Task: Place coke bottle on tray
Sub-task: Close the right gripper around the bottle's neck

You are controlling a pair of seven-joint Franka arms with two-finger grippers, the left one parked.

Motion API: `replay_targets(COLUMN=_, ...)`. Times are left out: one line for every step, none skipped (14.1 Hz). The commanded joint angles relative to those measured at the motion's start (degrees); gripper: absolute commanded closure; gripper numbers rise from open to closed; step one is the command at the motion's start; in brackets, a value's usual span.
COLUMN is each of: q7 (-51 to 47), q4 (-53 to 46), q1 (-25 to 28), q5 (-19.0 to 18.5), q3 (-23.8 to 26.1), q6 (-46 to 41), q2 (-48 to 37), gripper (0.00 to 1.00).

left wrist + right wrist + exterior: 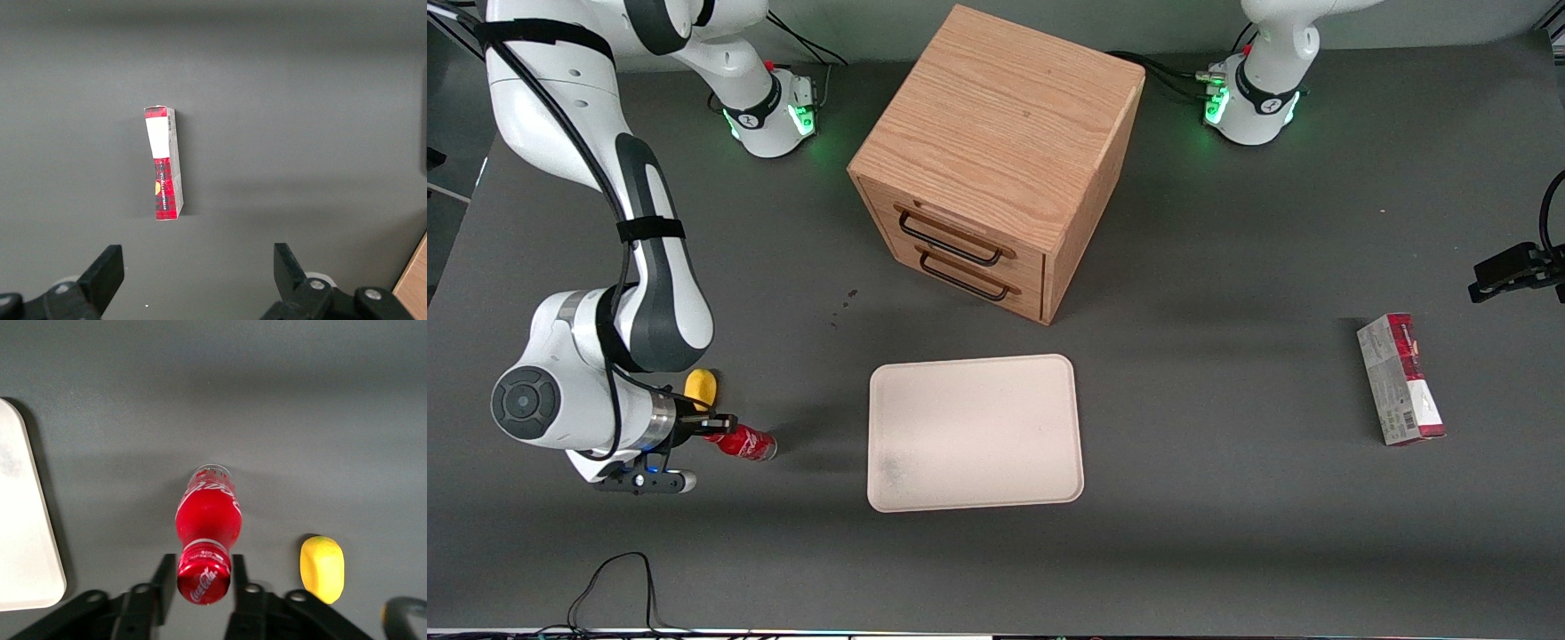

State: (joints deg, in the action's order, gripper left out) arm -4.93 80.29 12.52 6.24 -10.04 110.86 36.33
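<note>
Both hand (200, 583) fingers (162, 583) are closing on the coke bottle (207, 527) neck.

red-and-grey carton (164, 163) | lying flat on dark table (300, 120) | alone

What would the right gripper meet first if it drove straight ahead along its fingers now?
Probably nothing new: the gripper is already closing on the small red plastic coke bottle's neck; below it is bare grey table.
</note>
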Motion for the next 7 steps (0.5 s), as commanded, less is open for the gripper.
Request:
replay_targets(q7=0.0, q4=1.8, q1=0.3, q5=-0.1, q3=-0.2, q6=0.9, q2=-1.4, gripper=1.0)
replay_targets(q7=0.0, q4=1.8, q1=0.3, q5=-0.1, q3=-0.2, q6=0.9, q2=-1.4, gripper=1.0)
replay_targets(q7=0.0, q4=1.8, q1=0.3, q5=-0.1, q3=-0.2, q6=0.9, q2=-1.4, gripper=1.0)
replay_targets(q7=0.0, q4=1.8, q1=0.3, q5=-0.1, q3=-0.2, q6=0.9, q2=-1.4, gripper=1.0)
replay_targets(q7=0.0, q4=1.8, q1=0.3, q5=-0.1, q3=-0.2, q6=0.7, q2=-1.5, gripper=1.0)
replay_targets(q7=-0.1, q4=1.7, q1=0.3, q5=-0.1, q3=-0.2, q6=0.4, q2=-1.7, gripper=1.0)
replay_targets(q7=-0.5, q4=1.5, q1=0.4, q5=-0.1, q3=-0.2, q6=-0.1, q2=-2.0, gripper=1.0)
